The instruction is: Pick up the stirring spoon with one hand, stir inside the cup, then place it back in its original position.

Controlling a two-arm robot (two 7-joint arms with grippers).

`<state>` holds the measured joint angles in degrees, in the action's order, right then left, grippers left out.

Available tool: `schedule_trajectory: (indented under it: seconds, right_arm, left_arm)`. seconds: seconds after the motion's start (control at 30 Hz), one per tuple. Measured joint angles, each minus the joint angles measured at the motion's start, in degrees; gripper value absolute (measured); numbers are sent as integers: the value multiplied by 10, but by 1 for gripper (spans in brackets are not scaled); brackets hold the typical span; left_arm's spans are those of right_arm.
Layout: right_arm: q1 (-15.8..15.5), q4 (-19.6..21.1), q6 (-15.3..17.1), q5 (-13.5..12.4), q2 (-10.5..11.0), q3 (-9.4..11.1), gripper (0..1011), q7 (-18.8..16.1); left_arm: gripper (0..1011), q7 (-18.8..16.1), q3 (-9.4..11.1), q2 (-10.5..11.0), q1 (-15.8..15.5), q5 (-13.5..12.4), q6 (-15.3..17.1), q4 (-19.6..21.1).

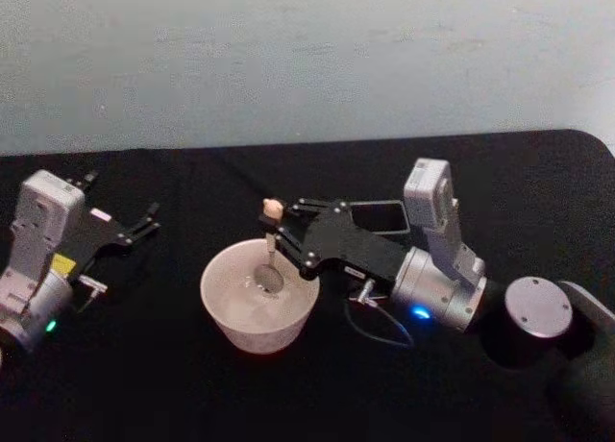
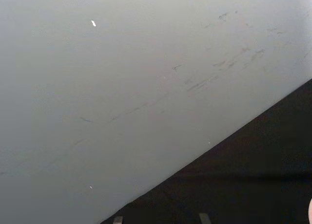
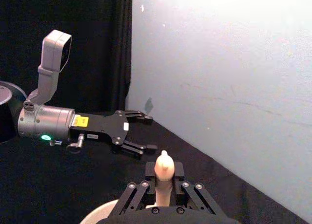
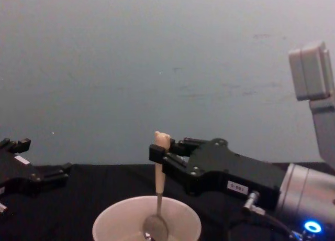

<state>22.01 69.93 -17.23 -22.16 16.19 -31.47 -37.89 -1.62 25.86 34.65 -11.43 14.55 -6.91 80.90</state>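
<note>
Pinching of the stirring spoon [image 4: 158,183] is done by the right end effector [image 1: 279,233], whose 2 fingers are closed on the pale handle just under the bear head. The spoon is held nearly upright, with its small metal bowl down inside the cup [image 1: 231,307], close to the bottom; whether it touches cannot be told. The spoon is judged light, stiff and slim, and its smooth handle is likely to twist or slide if it is pushed against the cup wall. A high hold gives reach but little leverage, so gentle circling is called for. The cup looks light and could be shoved across the table [image 1: 173,384] by a hard stroke. The holder [image 1: 380,203] is seen just behind the right end effector, its narrow mouth demanding a straight descent later. The left end effector [image 1: 149,221] is parked at the left, fingers spread, well apart from the cup.
</note>
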Motion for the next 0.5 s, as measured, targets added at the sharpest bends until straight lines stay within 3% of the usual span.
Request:
schedule_trajectory:
  seconds: [0.5]
  right_arm:
    - [-39, 54, 12, -15, 33, 15, 209, -7]
  left_arm:
    - [1001, 0, 0, 0, 0, 0, 0, 0]
